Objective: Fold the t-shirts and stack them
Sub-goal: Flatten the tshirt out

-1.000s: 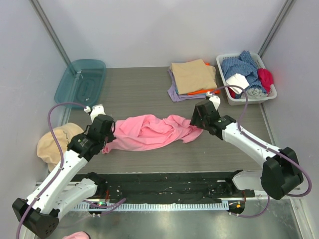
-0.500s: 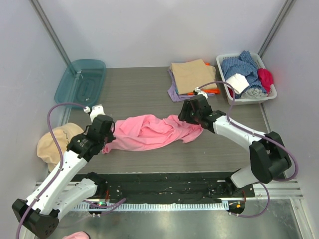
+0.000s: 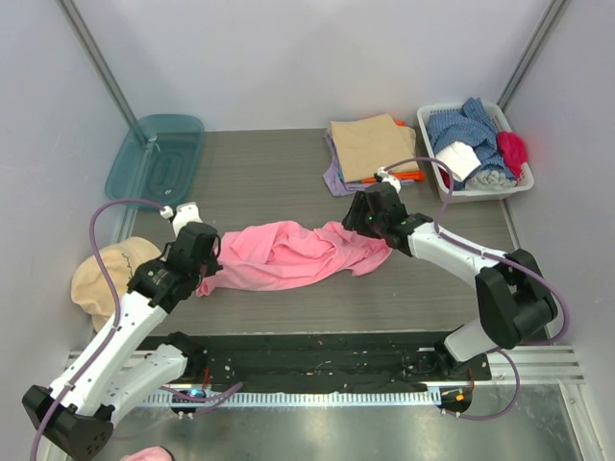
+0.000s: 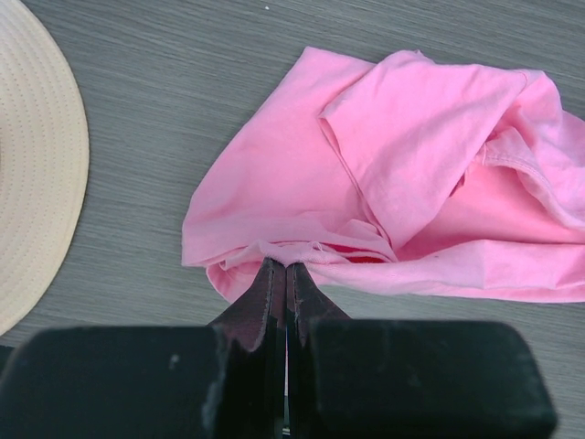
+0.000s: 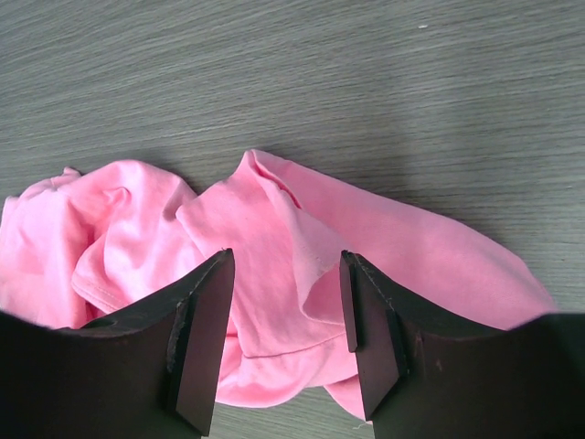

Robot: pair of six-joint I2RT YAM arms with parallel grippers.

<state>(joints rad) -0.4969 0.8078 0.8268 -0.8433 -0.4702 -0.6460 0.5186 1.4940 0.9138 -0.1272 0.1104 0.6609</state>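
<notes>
Crumpled bright pink soft cloth t-shirt [image 3: 288,254], mid-desk [image 3: 259,182], not yet folded: left end effector [image 4: 285,274] clenched on its left edge, probably anchoring it for spreading; right end effector [image 5: 285,343] released, jaws astride the right end; folded tan-topped stack [image 3: 373,149] well apart behind.

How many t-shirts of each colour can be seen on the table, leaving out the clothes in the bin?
pink shirt: 1, crumpled, not yet folded
tan shirt: 1, folded, top of the stack
orange shirt: 1, edge showing in the stack
lilac shirt: 1, edge showing in the stack
Total: 4 visible
</notes>
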